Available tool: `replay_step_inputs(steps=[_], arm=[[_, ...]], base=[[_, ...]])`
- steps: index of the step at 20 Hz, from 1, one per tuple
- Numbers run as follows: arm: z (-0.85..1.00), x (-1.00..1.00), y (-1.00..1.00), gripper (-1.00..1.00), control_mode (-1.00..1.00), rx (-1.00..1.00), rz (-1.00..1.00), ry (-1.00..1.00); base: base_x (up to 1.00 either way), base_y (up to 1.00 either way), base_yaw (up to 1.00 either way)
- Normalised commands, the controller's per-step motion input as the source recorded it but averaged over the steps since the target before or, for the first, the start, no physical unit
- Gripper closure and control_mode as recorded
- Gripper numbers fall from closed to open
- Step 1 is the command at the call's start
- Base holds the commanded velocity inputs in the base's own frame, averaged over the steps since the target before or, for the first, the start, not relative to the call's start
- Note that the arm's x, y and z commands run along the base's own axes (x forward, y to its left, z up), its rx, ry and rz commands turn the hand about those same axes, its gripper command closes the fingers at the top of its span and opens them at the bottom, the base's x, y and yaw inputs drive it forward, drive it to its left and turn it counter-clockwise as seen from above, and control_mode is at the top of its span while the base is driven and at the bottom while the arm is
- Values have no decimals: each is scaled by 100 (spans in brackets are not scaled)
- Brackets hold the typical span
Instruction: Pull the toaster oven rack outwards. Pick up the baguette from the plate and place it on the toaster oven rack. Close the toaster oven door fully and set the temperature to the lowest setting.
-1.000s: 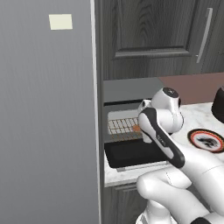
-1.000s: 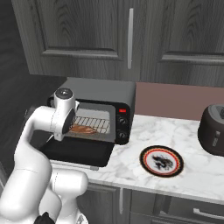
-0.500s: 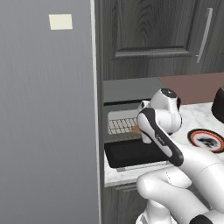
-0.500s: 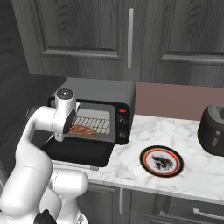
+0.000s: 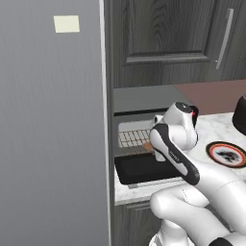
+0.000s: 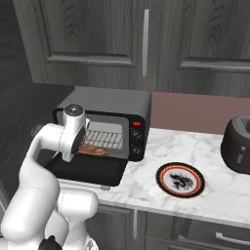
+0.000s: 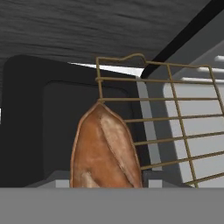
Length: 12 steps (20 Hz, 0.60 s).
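**Baguette at the front of the oven rack**

The toaster oven (image 6: 112, 110) stands on the marble counter (image 6: 215, 195) with its door (image 6: 88, 168) folded down flat in front of the opening. Inside, the rack (image 6: 105, 139) shows as a pale wire grid; in the hand view its thin bars (image 7: 183, 127) spread to the right of the bread.

The baguette (image 7: 105, 151) lies long and orange-brown at the rack's front edge, partly over the open door, seen from the right base view as a reddish strip (image 6: 93, 150) just beside the arm's hand. From the left base view a small orange bit of it (image 5: 148, 145) peeks out next to the arm.

The claw sits low over the baguette, but its fingertips are hidden, so I cannot tell whether it grips the bread or stands open.

The plate (image 6: 180, 179) with the orange-red rim rests bare on the counter, well apart to the right of the oven. A dark rounded toaster (image 6: 239, 144) stands farther right.
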Motion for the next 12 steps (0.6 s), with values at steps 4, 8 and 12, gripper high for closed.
replay_step_inputs(steps=[4, 8, 12], arm=[[-10, 2, 0, 100, -100, 0, 0, 0], [0, 8, 0, 100, -100, 0, 0, 0], [7, 19, 0, 100, -100, 0, 0, 0]], base=[[0, 0, 0], [0, 0, 0], [0, 0, 0]])
